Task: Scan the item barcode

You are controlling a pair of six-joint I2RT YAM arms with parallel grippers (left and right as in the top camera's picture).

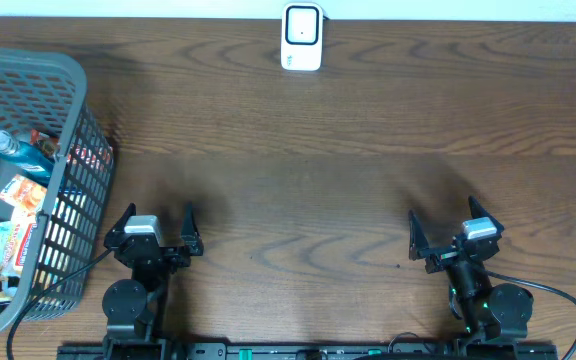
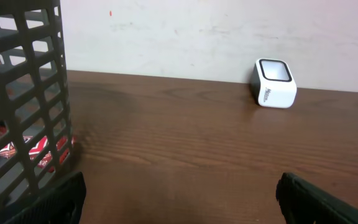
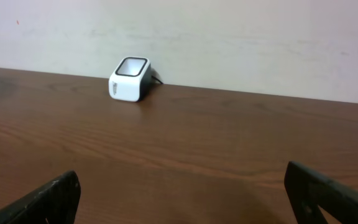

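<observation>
Overhead, the brown wooden table [image 1: 348,150] fills the view. A grey mesh basket [image 1: 68,75] sits at its left edge, just beside my left pincer [image 1: 158,215]. That pincer rests at the near edge with its jaws spread wide and nothing between them. My right pincer [image 1: 443,212] sits well apart on the other side, also at the near edge, equally wide and empty. The white scanner [image 1: 302,37] stands at the far edge against the wall, between my two arms and well away from both. The items to scan lie inside the basket: an orange packet [image 1: 23,195], a blue bottle [image 1: 18,150] and other packets I cannot make out.
</observation>
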